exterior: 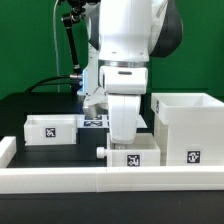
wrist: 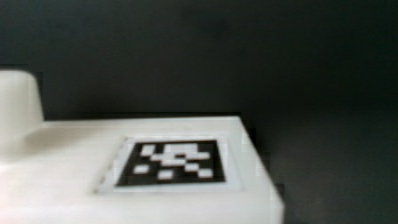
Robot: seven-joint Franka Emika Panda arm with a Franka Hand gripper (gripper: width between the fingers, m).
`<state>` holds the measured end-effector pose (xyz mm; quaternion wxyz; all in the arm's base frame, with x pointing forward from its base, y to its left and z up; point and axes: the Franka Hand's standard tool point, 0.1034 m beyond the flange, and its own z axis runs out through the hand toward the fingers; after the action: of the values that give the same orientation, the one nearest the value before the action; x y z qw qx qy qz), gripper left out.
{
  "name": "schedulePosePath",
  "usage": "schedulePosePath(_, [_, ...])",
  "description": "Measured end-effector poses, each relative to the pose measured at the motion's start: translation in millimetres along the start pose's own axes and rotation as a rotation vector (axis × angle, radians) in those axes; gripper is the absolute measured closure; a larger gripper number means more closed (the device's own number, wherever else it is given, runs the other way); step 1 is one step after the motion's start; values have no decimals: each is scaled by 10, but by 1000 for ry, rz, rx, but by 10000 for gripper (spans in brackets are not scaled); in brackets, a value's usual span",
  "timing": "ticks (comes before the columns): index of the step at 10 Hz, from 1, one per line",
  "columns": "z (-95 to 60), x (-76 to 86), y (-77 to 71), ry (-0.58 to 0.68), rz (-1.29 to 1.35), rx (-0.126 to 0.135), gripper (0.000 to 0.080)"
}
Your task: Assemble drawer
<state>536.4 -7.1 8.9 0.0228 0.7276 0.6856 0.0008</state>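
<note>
The drawer is in three loose white parts on the black table. The tall boxy casing (exterior: 188, 126) stands at the exterior view's right. One low tray (exterior: 52, 127) lies at the left. A second low tray (exterior: 135, 156) with a knob (exterior: 102, 150) lies in the middle against the front wall. My gripper (exterior: 125, 137) hangs straight down onto this middle tray, and its fingertips are hidden behind the hand and the tray. The wrist view shows the tray's tagged face (wrist: 175, 162) very close, with its knob (wrist: 15, 100) beside it. No fingers show there.
A low white rim wall (exterior: 70, 181) runs along the table's front, with a short piece (exterior: 6, 150) at the left. The marker board (exterior: 95, 120) lies flat behind the arm. Black cables and a stand (exterior: 70, 50) rise at the back.
</note>
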Motion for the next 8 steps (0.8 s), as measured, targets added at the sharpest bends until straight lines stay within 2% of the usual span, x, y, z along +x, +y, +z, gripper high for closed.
schedulePosePath(2, [1, -16, -3, -1, 4, 3, 758])
schedulePosePath(3, [-1, -26, -5, -3, 5, 16, 758])
schedulePosePath(6, [-5, 15, -2, -1, 2, 15, 758])
schedulePosePath(8, [-21, 37, 33, -8, -19, 29, 758])
